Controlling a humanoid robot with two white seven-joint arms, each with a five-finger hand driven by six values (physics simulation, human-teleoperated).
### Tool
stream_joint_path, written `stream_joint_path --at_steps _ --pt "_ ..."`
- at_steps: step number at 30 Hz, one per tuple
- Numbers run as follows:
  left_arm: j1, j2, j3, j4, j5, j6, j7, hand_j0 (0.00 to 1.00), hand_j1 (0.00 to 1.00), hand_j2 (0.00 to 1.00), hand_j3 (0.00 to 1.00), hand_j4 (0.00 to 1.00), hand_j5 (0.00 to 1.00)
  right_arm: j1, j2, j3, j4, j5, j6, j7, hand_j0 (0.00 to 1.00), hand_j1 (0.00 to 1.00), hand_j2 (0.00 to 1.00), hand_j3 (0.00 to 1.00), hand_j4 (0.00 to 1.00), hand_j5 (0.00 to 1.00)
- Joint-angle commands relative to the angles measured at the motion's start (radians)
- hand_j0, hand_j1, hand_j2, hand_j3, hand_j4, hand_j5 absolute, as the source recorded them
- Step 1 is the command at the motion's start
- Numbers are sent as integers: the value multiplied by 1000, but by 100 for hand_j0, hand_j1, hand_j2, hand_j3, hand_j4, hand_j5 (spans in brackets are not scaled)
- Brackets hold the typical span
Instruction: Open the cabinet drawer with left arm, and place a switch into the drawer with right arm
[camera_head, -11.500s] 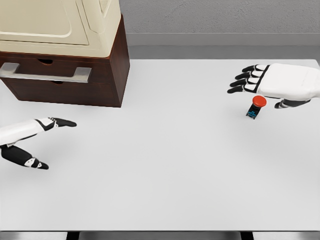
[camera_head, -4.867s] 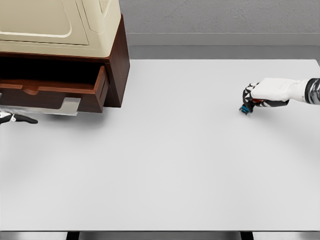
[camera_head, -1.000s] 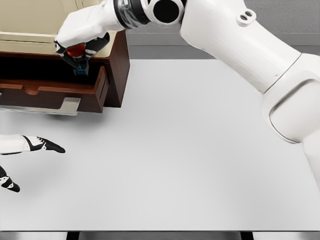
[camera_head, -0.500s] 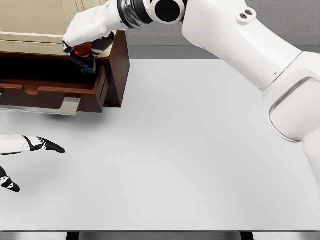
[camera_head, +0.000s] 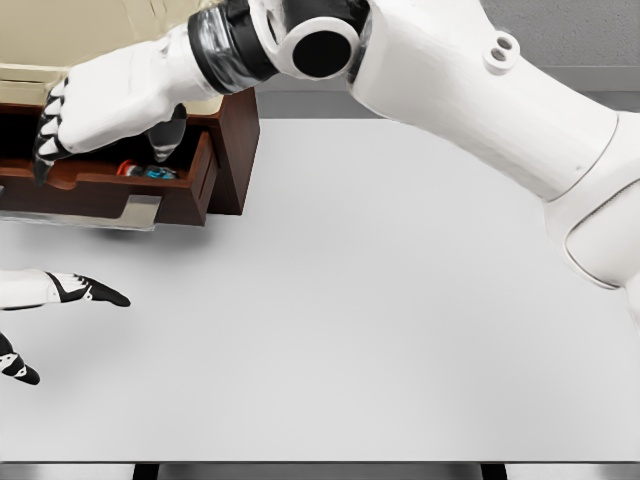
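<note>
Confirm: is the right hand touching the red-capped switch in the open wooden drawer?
Apart. Head view: the right hand, fingers spread, is above the red-capped switch lying in the drawer, gap visible.

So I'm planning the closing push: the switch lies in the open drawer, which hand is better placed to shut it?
Left, probably. The left hand hovers open above the table just before the drawer front. The right hand hangs open over the drawer, above the switch, and would have to withdraw first.
</note>
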Motion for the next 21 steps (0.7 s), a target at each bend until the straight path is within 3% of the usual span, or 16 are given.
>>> stream_joint_path --at_steps 1,3,5,7,8,9,11,21 --pt "-1 2 2 0 7 2 0 100 100 100 100 100 100 8 -253 -46 -257 -30 2 0 100 100 100 100 100 100" --pt "-1 2 2 -2 7 2 0 100 100 100 100 100 100 89 -508 -95 -319 -64 2 0 100 100 100 100 100 100" --pt "-1 1 2 0 9 2 0 100 100 100 100 100 100 292 -714 -334 -314 -82 2 0 100 100 100 100 100 100" --pt "-1 1 2 0 9 2 0 100 100 100 100 100 100 477 -889 -411 -314 -88 2 0 100 100 100 100 100 100" --pt "-1 2 2 1 9 2 0 100 100 100 100 100 100 574 -922 -411 -313 -84 2 0 100 100 100 100 100 100" --pt "-1 1 2 1 10 2 0 100 100 100 100 100 100 628 -932 -411 -311 -79 2 0 100 100 100 100 100 100" --pt "-1 1 4 1 12 2 0 100 100 100 100 100 100 681 -936 -408 -314 -79 2 0 100 100 100 100 100 100" --pt "-1 -1 5 1 13 2 0 100 100 100 100 100 100 704 -938 -379 -329 -71 2 0 100 100 100 100 100 100"
